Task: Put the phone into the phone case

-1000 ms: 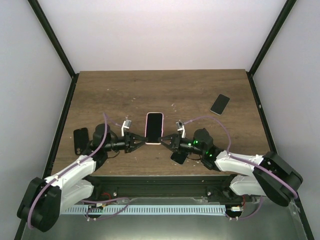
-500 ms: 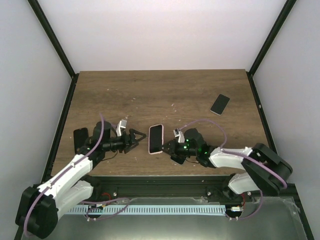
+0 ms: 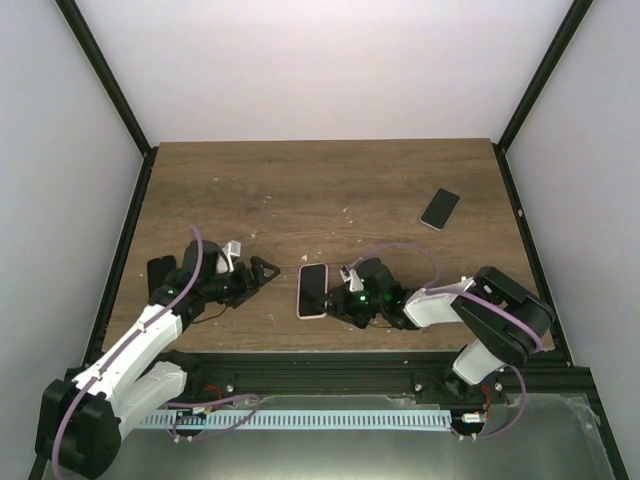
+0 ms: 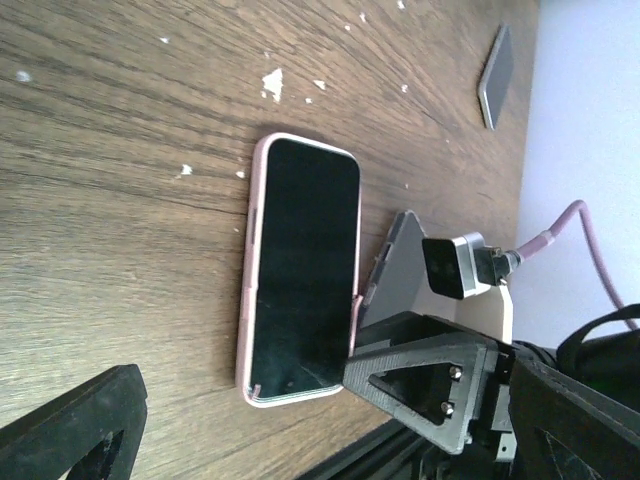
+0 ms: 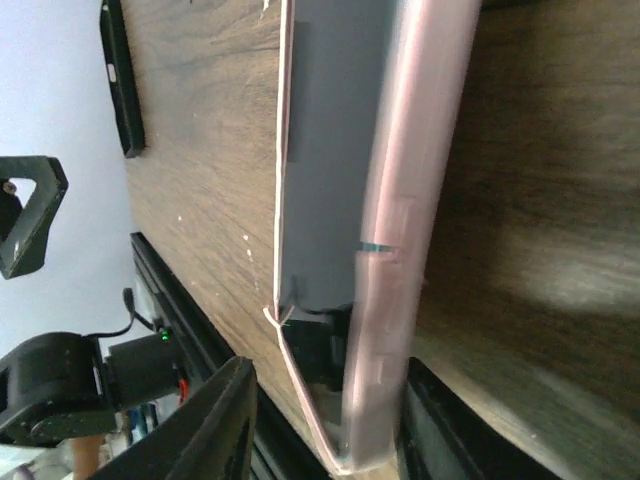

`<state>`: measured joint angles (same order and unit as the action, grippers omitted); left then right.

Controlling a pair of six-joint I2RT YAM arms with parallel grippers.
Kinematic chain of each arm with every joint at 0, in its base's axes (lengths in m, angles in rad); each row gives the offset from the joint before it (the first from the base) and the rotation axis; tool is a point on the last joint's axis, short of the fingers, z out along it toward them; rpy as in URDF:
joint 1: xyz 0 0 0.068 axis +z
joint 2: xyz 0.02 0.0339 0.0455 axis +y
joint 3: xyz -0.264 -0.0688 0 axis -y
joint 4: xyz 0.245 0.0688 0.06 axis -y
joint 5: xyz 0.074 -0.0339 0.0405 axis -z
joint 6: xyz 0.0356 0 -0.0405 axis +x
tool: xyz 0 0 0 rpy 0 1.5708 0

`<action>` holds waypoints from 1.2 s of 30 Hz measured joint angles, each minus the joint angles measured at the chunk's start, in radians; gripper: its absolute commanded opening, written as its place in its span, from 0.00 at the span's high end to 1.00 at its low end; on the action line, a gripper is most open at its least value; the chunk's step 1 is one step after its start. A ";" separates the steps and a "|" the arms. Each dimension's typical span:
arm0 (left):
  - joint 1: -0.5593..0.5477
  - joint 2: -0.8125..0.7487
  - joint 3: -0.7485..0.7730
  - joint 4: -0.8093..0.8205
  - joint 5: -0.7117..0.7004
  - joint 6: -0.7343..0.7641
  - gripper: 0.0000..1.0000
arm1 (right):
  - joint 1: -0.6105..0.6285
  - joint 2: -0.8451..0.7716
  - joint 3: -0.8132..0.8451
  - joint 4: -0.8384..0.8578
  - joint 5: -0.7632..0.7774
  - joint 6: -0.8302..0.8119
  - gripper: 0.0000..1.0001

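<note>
The phone lies screen up inside a pink phone case on the wooden table, near the front edge. At its near corner the case rim seems to stand slightly off the phone. My left gripper hangs wide open to the phone's left, touching nothing; in its wrist view the fingers straddle the phone's near end from a distance. My right gripper is at the phone's right edge. Its jaws are partly apart round that edge, with a gap on the screen side.
A second dark phone lies at the back right. A black flat item rests by the left edge. A grey slab sits beside the cased phone under my right gripper. The table's front edge is close.
The cased phone has shifted toward the front edge. My left gripper let go of it, opened wide and drew back left. My right gripper's jaws have started to part.
</note>
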<state>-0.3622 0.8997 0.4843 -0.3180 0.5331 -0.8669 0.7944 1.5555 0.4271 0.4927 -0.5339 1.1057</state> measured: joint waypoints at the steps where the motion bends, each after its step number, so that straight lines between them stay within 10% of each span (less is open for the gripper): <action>1: 0.005 0.002 0.000 -0.006 -0.003 0.002 0.00 | 0.000 0.000 0.008 -0.022 0.009 -0.010 0.53; 20: 0.052 -0.021 0.000 -0.086 -0.155 -0.014 0.01 | -0.004 0.015 0.440 -0.678 0.386 -0.317 0.49; 26: 0.059 -0.042 0.000 -0.120 -0.202 -0.016 0.00 | -0.014 0.099 0.547 -0.756 0.468 -0.410 0.80; 36: 0.075 -0.048 0.000 -0.159 -0.270 -0.019 0.00 | -0.047 0.238 0.694 -0.792 0.507 -0.518 0.96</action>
<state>-0.2871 0.8513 0.4847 -0.4767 0.2630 -0.8864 0.7475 1.7939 1.1210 -0.2996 -0.0269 0.5880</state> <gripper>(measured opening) 0.995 0.076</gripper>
